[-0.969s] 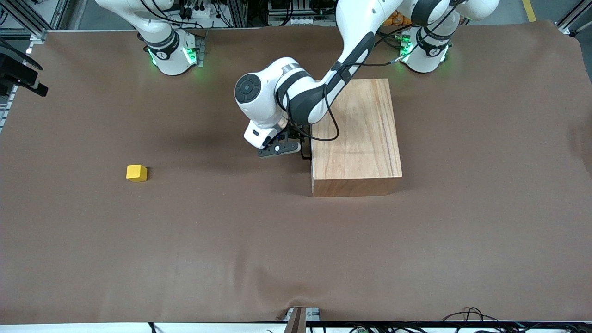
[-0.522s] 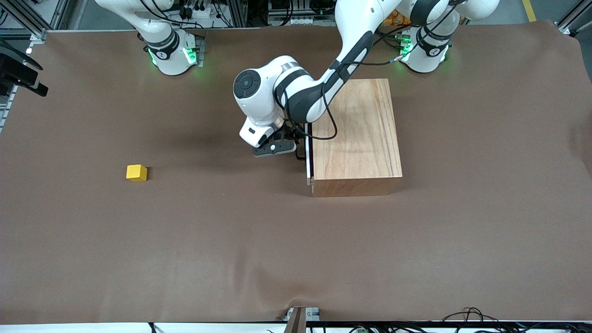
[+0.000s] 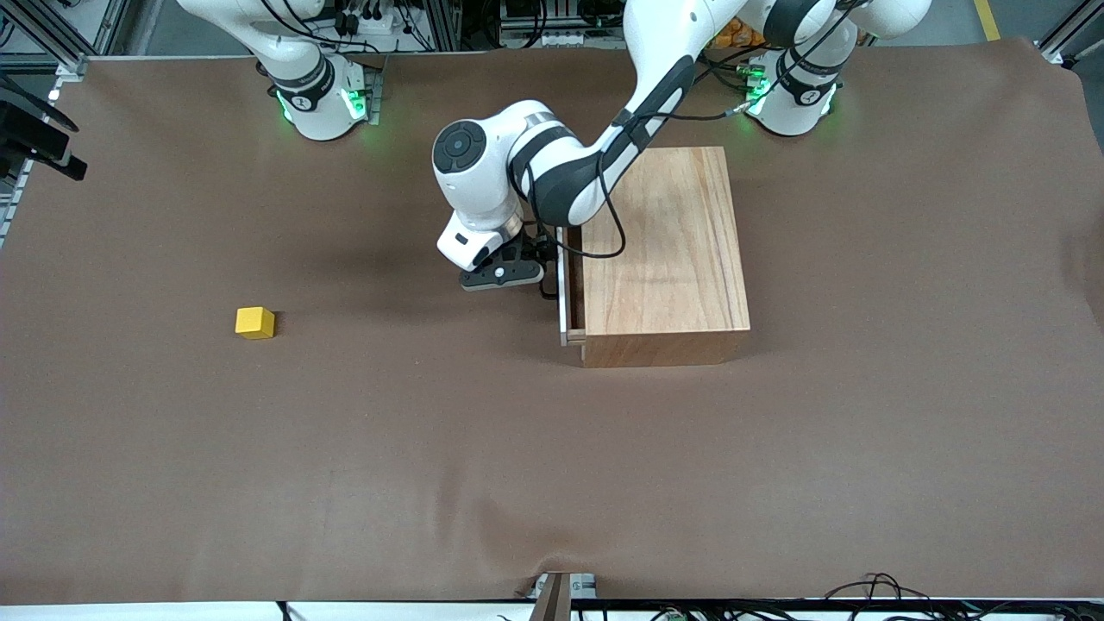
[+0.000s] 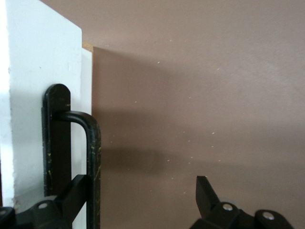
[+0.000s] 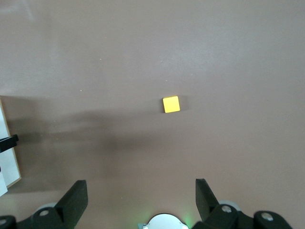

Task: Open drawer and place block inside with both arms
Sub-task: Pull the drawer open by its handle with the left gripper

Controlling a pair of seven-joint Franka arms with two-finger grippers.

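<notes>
The large light-wood box (image 3: 664,250) stands near the left arm's base. Its drawer (image 3: 563,297) is pulled out a little, its white front panel (image 4: 33,71) facing the right arm's end of the table. My left gripper (image 3: 545,274) is at the thin black handle (image 4: 93,143). It (image 4: 141,186) is open, with one finger hooked between handle and panel and the other well apart from it. The yellow block (image 3: 254,323) lies on the brown cloth toward the right arm's end. My right gripper (image 5: 140,188) is open and empty, high over the table, out in front of its own base, with the block (image 5: 171,104) below.
The brown cloth (image 3: 552,448) covers the whole table. The green-lit bases stand along the farther edge, the right arm's (image 3: 319,95) and the left arm's (image 3: 793,95). The drawer's corner shows in the right wrist view (image 5: 9,162).
The drawer has slid out of the box toward the right arm's end, and my left gripper has moved the same way with the handle. The block has not moved.
</notes>
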